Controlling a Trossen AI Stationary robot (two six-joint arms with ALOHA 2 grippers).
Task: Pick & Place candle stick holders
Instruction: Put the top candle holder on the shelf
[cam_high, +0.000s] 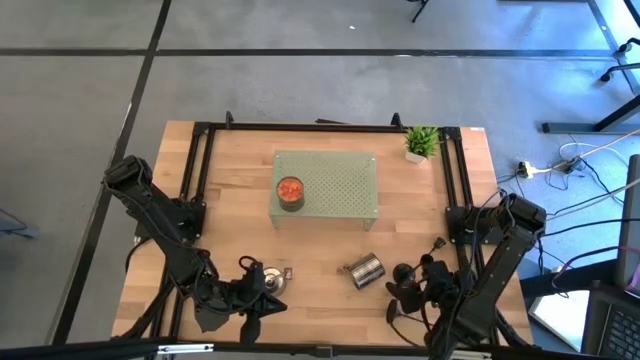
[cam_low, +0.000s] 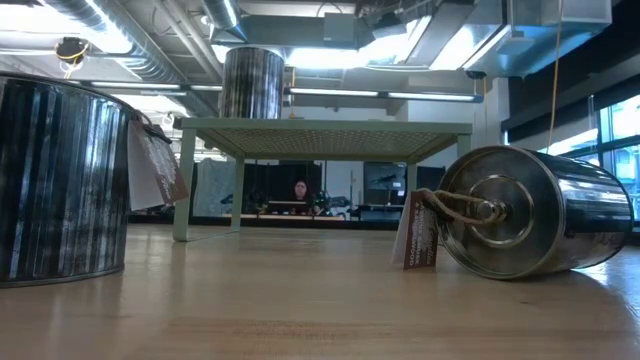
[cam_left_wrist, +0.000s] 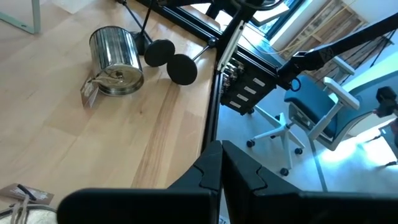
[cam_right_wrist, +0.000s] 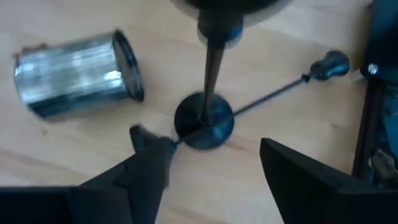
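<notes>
Two black candle stick holders lie close together at the table's near right (cam_high: 405, 278). In the right wrist view one round base (cam_right_wrist: 204, 121) shows, with a thin stem running to a small cup (cam_right_wrist: 329, 62). A second holder's stem (cam_right_wrist: 214, 56) rises toward the camera. Their round bases also show in the left wrist view (cam_left_wrist: 171, 61). My right gripper (cam_right_wrist: 214, 155) is open just above them, a finger on either side of the base. My left gripper (cam_left_wrist: 221, 171) is shut and empty near the front edge, left of centre (cam_high: 250, 295). I cannot make out a third holder.
A silver can (cam_high: 365, 268) lies on its side near the holders. Another silver can with a tag (cam_high: 272, 282) stands beside my left gripper. A silver can with orange-red contents (cam_high: 290, 190) sits on the green perforated stand (cam_high: 345, 185) at mid-table. A small plant (cam_high: 420, 143) is far right.
</notes>
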